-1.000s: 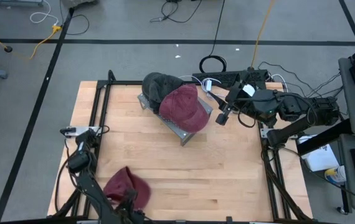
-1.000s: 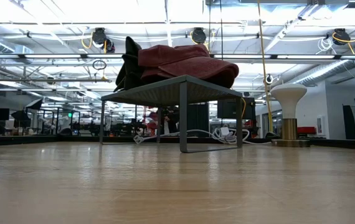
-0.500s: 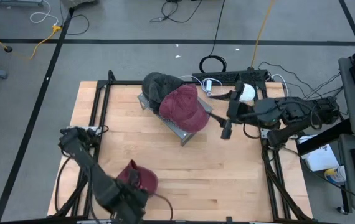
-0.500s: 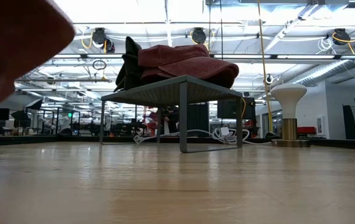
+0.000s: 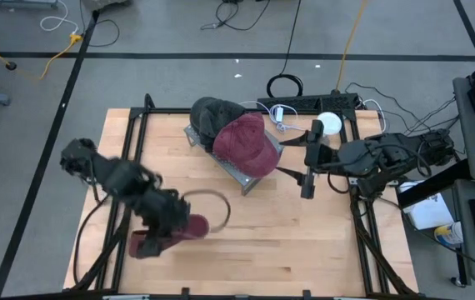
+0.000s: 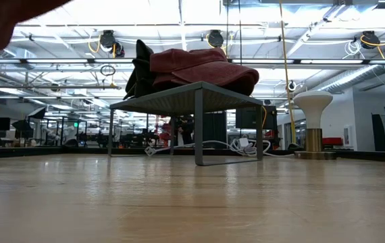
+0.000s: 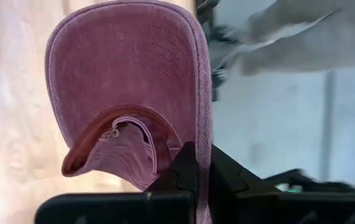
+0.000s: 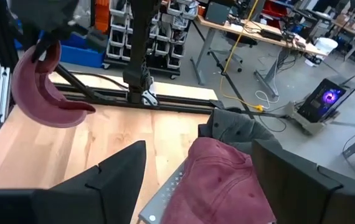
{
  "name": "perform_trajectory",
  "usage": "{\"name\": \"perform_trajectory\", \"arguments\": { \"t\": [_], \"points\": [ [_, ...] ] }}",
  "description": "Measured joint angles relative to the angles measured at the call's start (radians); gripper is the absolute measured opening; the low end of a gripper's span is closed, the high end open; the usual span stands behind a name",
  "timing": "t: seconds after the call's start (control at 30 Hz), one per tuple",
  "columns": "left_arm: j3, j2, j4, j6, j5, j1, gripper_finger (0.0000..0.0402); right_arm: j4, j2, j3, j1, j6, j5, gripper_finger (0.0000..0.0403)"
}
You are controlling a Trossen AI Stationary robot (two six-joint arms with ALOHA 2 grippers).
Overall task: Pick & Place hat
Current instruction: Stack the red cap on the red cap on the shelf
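My left gripper (image 5: 175,223) is shut on a maroon cap (image 5: 164,238) above the table's near left part; the cap's underside fills the left wrist view (image 7: 127,81) and it also shows in the right wrist view (image 8: 40,87). A second maroon cap (image 5: 246,143) and a dark cap (image 5: 212,112) lie on a grey metal rack (image 5: 239,175) at the far middle. My right gripper (image 5: 307,182) is open and empty to the right of the rack. My left gripper pinches the cap's edge (image 7: 203,134) between its two fingers, at the side where brim and crown meet. The cap is lifted clear of the table and hangs below the fingers (image 8: 53,46), its brim (image 7: 127,68) pointing away from them.
The rack stands on thin legs (image 6: 198,128) with open space under it. Black frame rails (image 5: 133,133) run along the table's left and right edges. A white round object (image 5: 329,123) and cables lie at the far right corner.
My left gripper has risen from the table's near edge with the maroon cap and swung toward the far side; the cap is lifted clear and turned. My right gripper has moved toward the near edge, still beside the rack.
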Motion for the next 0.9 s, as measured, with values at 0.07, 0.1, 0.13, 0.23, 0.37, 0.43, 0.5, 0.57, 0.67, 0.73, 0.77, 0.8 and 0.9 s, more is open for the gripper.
{"name": "perform_trajectory", "arguments": {
  "t": [0.07, 0.1, 0.13, 0.23, 0.37, 0.43, 0.5, 0.57, 0.67, 0.73, 0.77, 0.8, 0.9],
  "points": [
    [0.000, -0.033, 0.013, 0.001, 0.054, 0.047, 0.0008, 0.001, 0.000, 0.000, 0.000, 0.020, 0.000, 0.0282],
    [0.000, -0.047, 0.017, 0.003, 0.083, 0.073, 0.0008, 0.002, 0.000, 0.000, 0.000, 0.031, 0.000, 0.0280],
    [0.000, -0.061, 0.019, 0.005, 0.108, 0.098, 0.0008, 0.002, 0.000, 0.000, 0.000, 0.039, 0.000, 0.0279],
    [0.000, -0.089, 0.021, 0.012, 0.195, 0.179, 0.0008, 0.002, 0.000, 0.000, 0.000, 0.056, 0.000, 0.0278],
    [0.000, -0.107, 0.040, 0.064, 0.322, 0.290, 0.0008, 0.003, 0.000, 0.000, 0.000, 0.093, -0.001, 0.0279],
    [0.000, -0.109, 0.073, 0.100, 0.391, 0.345, 0.0008, 0.017, 0.000, 0.000, -0.001, 0.116, -0.023, 0.0278],
    [0.000, -0.108, 0.098, 0.140, 0.458, 0.393, 0.0008, 0.044, 0.006, 0.000, -0.007, 0.130, -0.085, 0.0276],
    [0.000, -0.107, 0.114, 0.175, 0.511, 0.438, 0.0008, 0.073, 0.020, 0.001, -0.016, 0.133, -0.142, 0.0273],
    [0.001, -0.093, 0.126, 0.214, 0.583, 0.500, 0.0008, 0.089, 0.048, 0.001, -0.017, 0.136, -0.184, 0.0269],
    [0.001, -0.086, 0.128, 0.229, 0.598, 0.532, 0.0008, 0.107, 0.069, 0.001, -0.019, 0.134, -0.184, 0.0268],
    [0.001, -0.078, 0.135, 0.235, 0.605, 0.547, 0.0008, 0.112, 0.078, 0.001, -0.022, 0.129, -0.184, 0.0267],
    [0.002, -0.073, 0.138, 0.238, 0.616, 0.559, 0.0008, 0.112, 0.089, 0.001, -0.022, 0.125, -0.185, 0.0267],
    [0.000, -0.049, 0.174, 0.242, 0.617, 0.580, 0.0008, 0.111, 0.122, 0.001, -0.030, 0.122, -0.196, 0.0267]
  ]
}}
